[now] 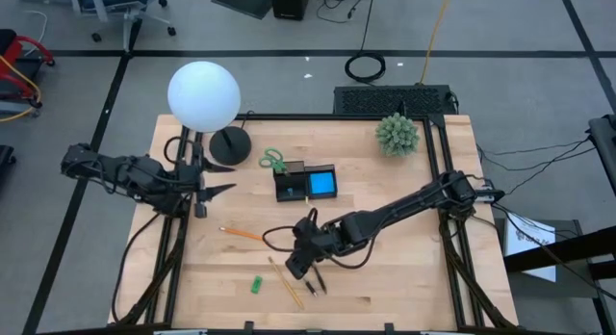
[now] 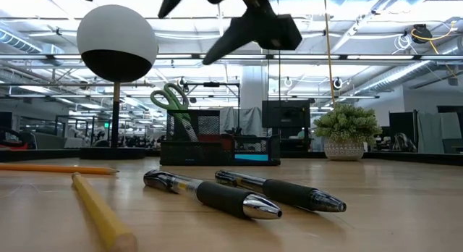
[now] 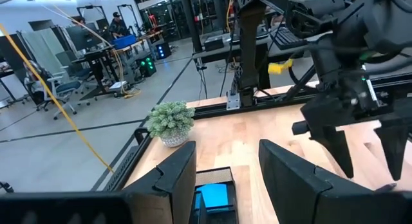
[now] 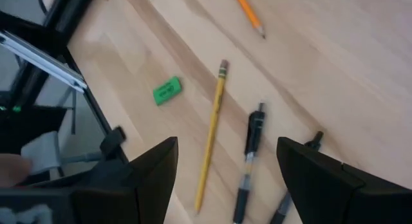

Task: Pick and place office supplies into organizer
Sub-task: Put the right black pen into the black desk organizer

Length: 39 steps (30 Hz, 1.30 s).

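The right gripper (image 1: 300,268) hangs above the front middle of the pale wooden table (image 1: 404,277), its dark fingers (image 4: 151,169) spread apart and holding nothing, with two dark ballpoint pens (image 4: 248,163) lying side by side on the wood right below it and a yellow pencil (image 4: 210,134) just beside them, running toward the front edge. A small green eraser-like block (image 1: 257,284) sits apart on the left of these, near the front edge, and an orange pencil (image 1: 241,233) lies farther back, with bare wood all around. The small black compartment organizer (image 1: 306,183) stands mid-table behind the gripper, a blue square sticky pad (image 1: 322,185) in its right section and green-handled scissors (image 1: 273,162) apparently upright at its back left corner. Left of it rise a white globe lamp (image 1: 203,94) and its round black base (image 1: 230,144); a green spiky potted plant (image 1: 397,134) stands at the back right. The left gripper (image 1: 219,178) waits at the left edge beside the lamp base, fingers parted, empty
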Available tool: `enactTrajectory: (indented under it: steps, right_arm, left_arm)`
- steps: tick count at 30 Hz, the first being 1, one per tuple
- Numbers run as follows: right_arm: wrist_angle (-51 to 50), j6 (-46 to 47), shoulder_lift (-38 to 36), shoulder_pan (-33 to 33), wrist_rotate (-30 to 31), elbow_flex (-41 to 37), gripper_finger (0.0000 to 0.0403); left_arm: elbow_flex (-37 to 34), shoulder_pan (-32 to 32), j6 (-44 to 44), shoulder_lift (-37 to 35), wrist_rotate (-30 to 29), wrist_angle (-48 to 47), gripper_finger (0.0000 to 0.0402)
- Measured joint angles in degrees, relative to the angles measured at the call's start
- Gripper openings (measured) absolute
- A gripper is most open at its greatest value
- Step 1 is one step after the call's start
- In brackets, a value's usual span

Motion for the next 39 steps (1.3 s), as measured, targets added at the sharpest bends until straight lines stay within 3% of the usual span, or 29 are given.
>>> enactTrajectory:
  steps: [9,13,19,25,33,39]
  right_arm:
    - [-2.80,3.96,1.15,0.73,-2.43,1.78,0.0254]
    - [-10.84,1.21,7.82,0.64,-5.17,13.21,0.0254]
    - [-32.72,-0.23,20.31,0.05,-7.15,34.51,0.0254]
    - [-33.48,2.66,21.04,0.14,-8.72,33.44,0.0254]
    - [-43.84,4.08,21.13,0.13,-7.14,33.42,0.0254]
    - [-41.81,4.03,21.13,-0.59,-7.38,33.42,0.0254]
  left_arm:
    - [0.00,0.00,-0.67,-1.47,0.01,-0.74,0.0172]
    - [0.02,0.00,-0.63,-1.47,0.01,-0.67,0.0172]
    - [0.00,-0.02,-1.37,-1.47,0.03,-1.02,0.0172]
    - [0.00,-0.04,-1.51,-1.45,0.01,-2.32,0.0172]
    - [0.00,-0.04,-1.61,-1.45,-0.01,-1.99,0.0172]
    - [0.00,-0.02,-2.45,-1.45,0.01,-2.01,0.0172]
